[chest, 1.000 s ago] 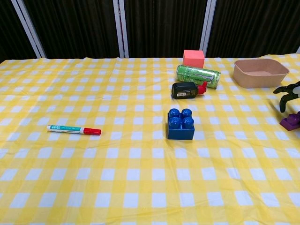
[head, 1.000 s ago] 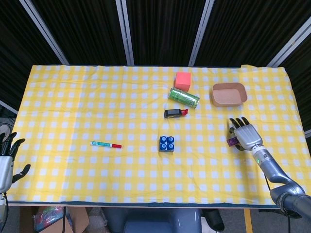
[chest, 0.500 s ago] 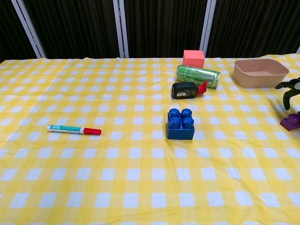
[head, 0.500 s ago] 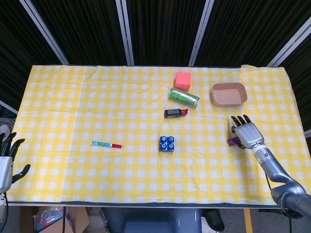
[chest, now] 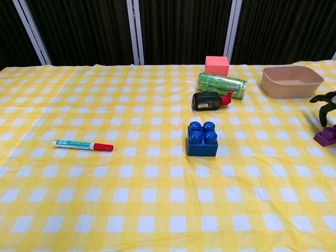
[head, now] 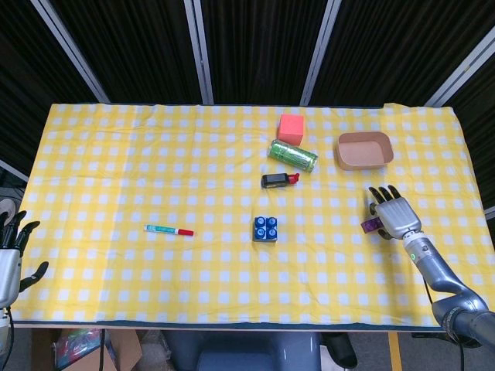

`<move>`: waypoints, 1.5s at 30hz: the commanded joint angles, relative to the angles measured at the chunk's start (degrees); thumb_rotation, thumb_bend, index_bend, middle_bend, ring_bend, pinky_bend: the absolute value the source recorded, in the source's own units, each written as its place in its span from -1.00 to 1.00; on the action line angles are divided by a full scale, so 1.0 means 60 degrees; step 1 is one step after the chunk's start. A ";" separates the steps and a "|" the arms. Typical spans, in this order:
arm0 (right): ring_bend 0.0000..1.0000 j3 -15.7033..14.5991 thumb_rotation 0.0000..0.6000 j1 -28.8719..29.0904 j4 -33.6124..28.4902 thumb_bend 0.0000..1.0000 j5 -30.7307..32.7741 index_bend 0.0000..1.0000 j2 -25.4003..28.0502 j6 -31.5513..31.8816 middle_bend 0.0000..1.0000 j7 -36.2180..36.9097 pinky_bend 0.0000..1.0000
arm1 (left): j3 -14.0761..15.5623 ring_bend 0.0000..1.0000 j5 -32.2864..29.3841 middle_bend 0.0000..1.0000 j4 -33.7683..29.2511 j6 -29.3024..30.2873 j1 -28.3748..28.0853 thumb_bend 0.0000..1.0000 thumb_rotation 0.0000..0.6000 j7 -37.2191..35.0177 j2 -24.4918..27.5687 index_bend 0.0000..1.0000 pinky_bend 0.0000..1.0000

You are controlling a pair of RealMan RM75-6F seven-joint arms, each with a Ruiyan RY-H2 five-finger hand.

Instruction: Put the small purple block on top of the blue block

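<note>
Right hand (head: 394,214) has shifted only slightly over the last second: in the head view it sits a touch further right and higher than before, in the right part of the frame, and in the chest view its dark fingers (chest: 326,101) show at the far right edge, a bit lower than half a second ago. Nothing else has moved.

Fingers of the right hand are spread and point toward the far side of the tabletop (head: 116,170). Purple block (chest: 326,135) lies on the cloth under the hand's near-left side, peeking out at its left in the head view. Hand looks open above it; whether any finger touches the block cannot be told. No grasp seen.

Blue block (head: 265,229) stands alone at centre frame, studs up, well apart from the purple block and to its left. Marker (head: 168,229) lies further left.

Left hand (head: 11,251) hangs at the lower-left corner of the head view, off the tabletop edge, fingers apart, holding nothing.

Judgement: the small drift reads as fine positioning before a grasp. Task is at the pick-up stage; block not yet lifted, stacking wholly undone. Next needs fingers closing on a small low block at the reach's far side — risk of nudging it away.
</note>
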 commanded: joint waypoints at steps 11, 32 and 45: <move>-1.00 -0.0062 1.00 -0.0028 0.0194 -0.28 -0.0089 -0.10 -0.0125 0.0028 -0.94 0.0255 -1.00 | -0.0034 -1.00 -0.0065 -0.82 0.0003 -0.0003 0.0002 -0.52 1.00 -0.0005 -0.0004 -0.58 -0.91; -1.00 -0.0104 1.00 -0.0014 0.0332 -0.24 -0.0155 0.02 -0.0246 0.0003 -0.94 0.0351 -1.00 | -0.0065 -1.00 -0.0096 -0.82 0.0017 0.0017 -0.0008 -0.52 1.00 0.0075 -0.0064 -0.58 -0.91; -0.99 0.0244 1.00 0.0207 -0.1321 -0.03 0.0345 0.22 0.0614 -0.0307 -0.93 -0.0156 -1.00 | -0.0056 -1.00 -0.0125 -0.82 0.0024 -0.0090 -0.0037 -0.52 1.00 -0.0107 -0.0012 -0.58 -0.91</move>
